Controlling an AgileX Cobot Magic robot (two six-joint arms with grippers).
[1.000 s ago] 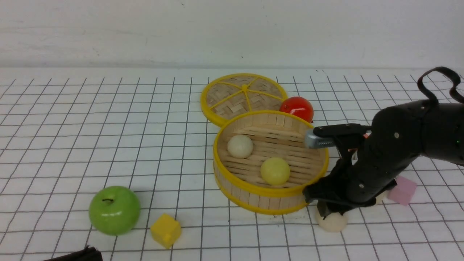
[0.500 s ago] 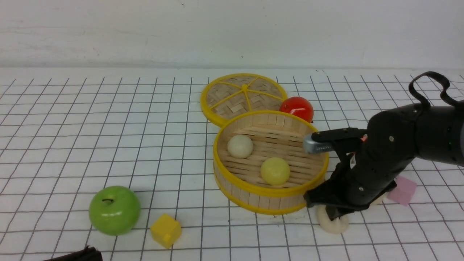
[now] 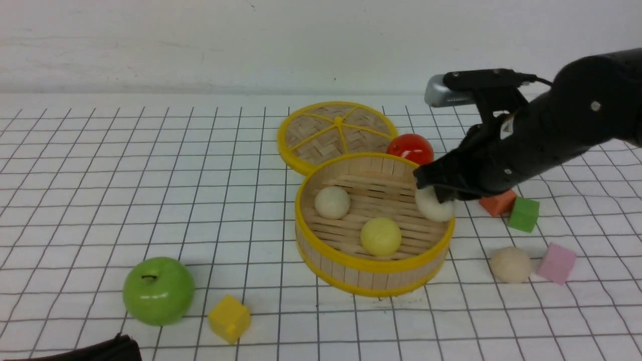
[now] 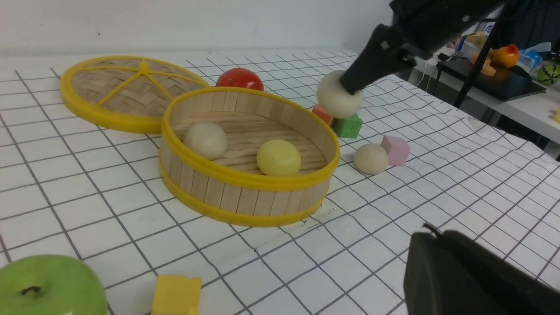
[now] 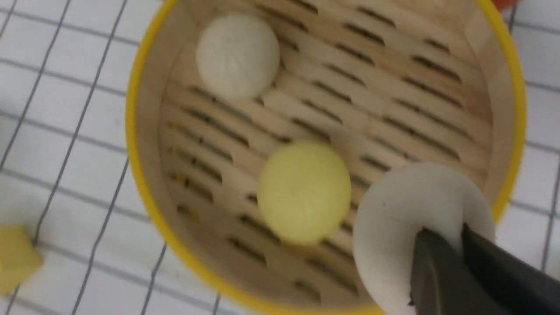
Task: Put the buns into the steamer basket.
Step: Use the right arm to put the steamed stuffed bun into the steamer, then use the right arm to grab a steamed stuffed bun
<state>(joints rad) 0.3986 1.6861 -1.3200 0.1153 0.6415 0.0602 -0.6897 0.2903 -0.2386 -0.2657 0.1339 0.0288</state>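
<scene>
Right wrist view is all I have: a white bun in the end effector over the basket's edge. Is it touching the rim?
Observer: No. In the left wrist view the held bun hangs in the air, apart from the rim of the steamer basket, at the basket's right side.
Operator: Are any buns on the table outside the basket?
Observer: One. A cream bun lies on the table to the right of the basket, beside a pink cube.
Operator: What sits behind the basket?
Observer: The lid lies flat behind it, and a red fruit sits by the far rim.
</scene>
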